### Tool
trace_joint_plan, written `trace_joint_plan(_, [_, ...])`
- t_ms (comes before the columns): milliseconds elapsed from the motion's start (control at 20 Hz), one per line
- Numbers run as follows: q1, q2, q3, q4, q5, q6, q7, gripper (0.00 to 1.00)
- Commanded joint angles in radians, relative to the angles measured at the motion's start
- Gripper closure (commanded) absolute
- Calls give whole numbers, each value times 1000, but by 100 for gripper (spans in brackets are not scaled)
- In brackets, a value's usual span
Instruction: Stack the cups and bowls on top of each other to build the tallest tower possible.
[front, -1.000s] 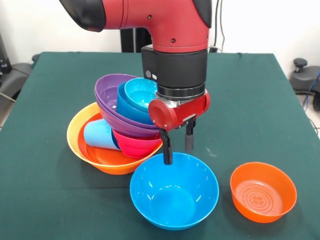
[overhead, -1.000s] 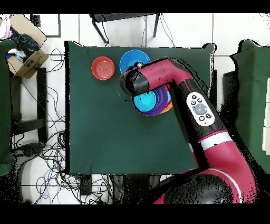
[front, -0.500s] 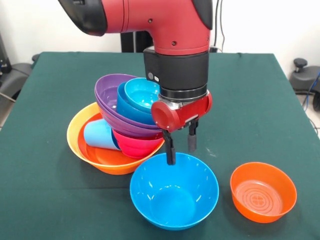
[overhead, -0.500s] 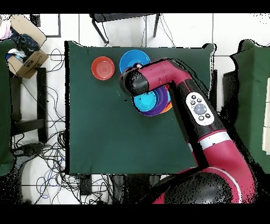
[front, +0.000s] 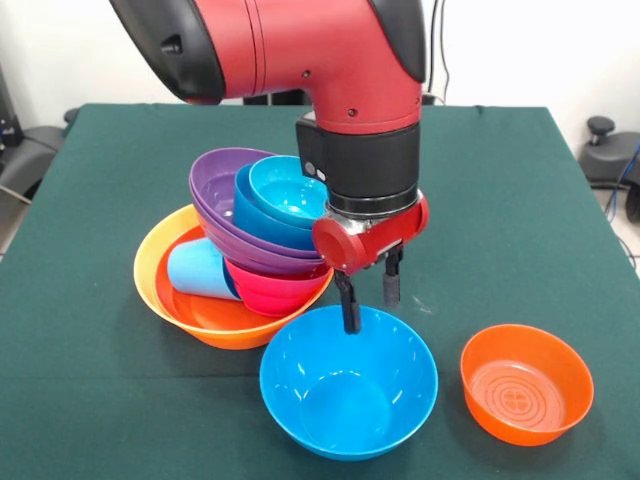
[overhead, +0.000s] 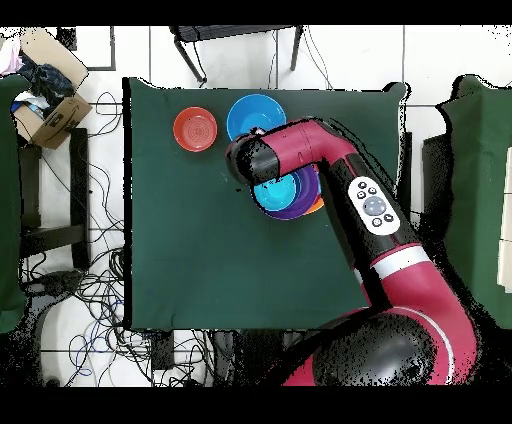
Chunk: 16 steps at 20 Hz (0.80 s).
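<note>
Front and overhead views of the stacking task. We see the end effector (front: 370, 300) poised at the far rim of the blue bowl (front: 347, 394), its two fingers spread apart and grasping nothing. One finger (front: 350, 309) reaches down inside the rim; the other sits outside it, so the wall lies between them. Whether either finger touches the plastic we cannot tell.

The tower (front: 245, 255) stands just beside the blue bowl, on the green bench (front: 90, 400). Its base is the large orange bowl (front: 160, 262), which holds a red-orange bowl, a magenta bowl (front: 272, 290), and above these the tilted purple bowls (front: 216, 180), a darker blue bowl and a cyan bowl (front: 288, 188) on top. The cup (front: 198, 270) lies on its side inside the base, wedged against the magenta bowl. A small orange bowl (front: 526, 382) stands apart from the rest, near the bench edge. In the overhead view the arm hides much of the tower, and the blue bowl (overhead: 250, 112) and small orange bowl (overhead: 195, 128) sit near the bench edge farthest from the robot's base.

We judge the step in hand to be the pickup of the blue bowl by its rim. The next move calls for bringing the fingers together on the wall, lifting clear, and setting the bowl on the leaning pile without toppling it.
</note>
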Motion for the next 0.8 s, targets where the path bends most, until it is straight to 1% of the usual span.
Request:
trace_joint_plan(50, [15,65,-64,19,-19,104,-249,0])
trace_joint_plan(150, [16,67,-64,17,-24,94,-247,0])
trace_joint_plan(350, [24,75,-67,2,-59,49,-241,0])
trace_joint_plan(800, [28,92,-86,5,-74,23,-200,0])
